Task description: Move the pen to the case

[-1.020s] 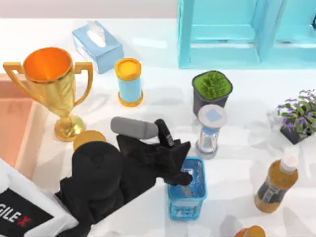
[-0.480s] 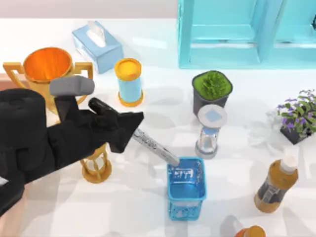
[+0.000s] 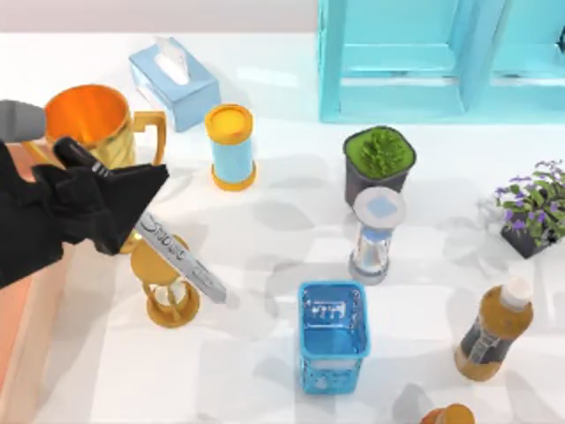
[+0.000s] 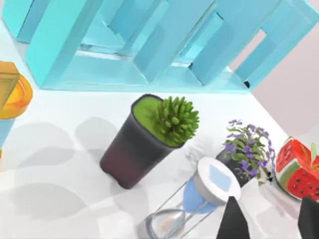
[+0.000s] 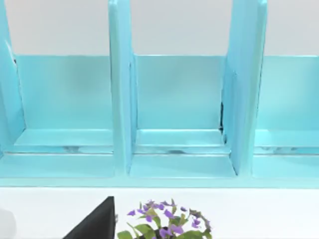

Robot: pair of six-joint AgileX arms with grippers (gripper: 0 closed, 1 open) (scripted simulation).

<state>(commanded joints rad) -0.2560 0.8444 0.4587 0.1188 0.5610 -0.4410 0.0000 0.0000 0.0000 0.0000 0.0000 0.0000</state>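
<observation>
The pen, black-capped with white lettering and a grey-silver barrel, hangs tilted above the table's left side, cap toward ten o'clock, barrel tip toward four. The case, salmon-orange inside, lies at the left edge, partly visible.

From the top view you look steeply down on the white table, its far edge at the top, with the turquoise shelf unit at the far right corner. Your left wrist camera sits low and tilted, close to the green potted plant and the blue hourglass, facing that same shelf unit. Your right wrist camera looks level and straight into the shelf's compartments, just beyond the purple flower pot, which the top view has at the table's right edge.
</observation>
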